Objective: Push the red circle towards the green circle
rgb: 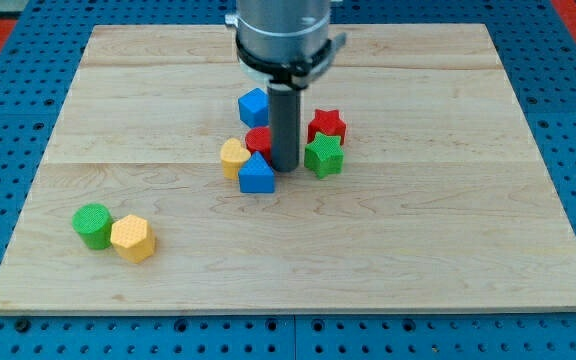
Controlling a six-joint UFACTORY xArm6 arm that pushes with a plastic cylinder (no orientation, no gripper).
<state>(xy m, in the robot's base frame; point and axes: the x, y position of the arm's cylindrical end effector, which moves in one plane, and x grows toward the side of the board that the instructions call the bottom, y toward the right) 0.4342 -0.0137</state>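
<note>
- Eight blocks lie on the wooden board (448,250).
- My tip (285,167) sits in the middle cluster; it is a bare rod with nothing to open or close.
- Red circle (258,140) touches the tip's left side, partly hidden by the rod.
- Yellow block (233,157) and blue block (256,175) sit just left of the tip; a blue cube (254,106) lies above.
- Red star (327,125) and green star (323,156) stand just right of the tip.
- Green circle (92,225) lies well apart toward the view's bottom left, touching a yellow hexagon (133,238).
</note>
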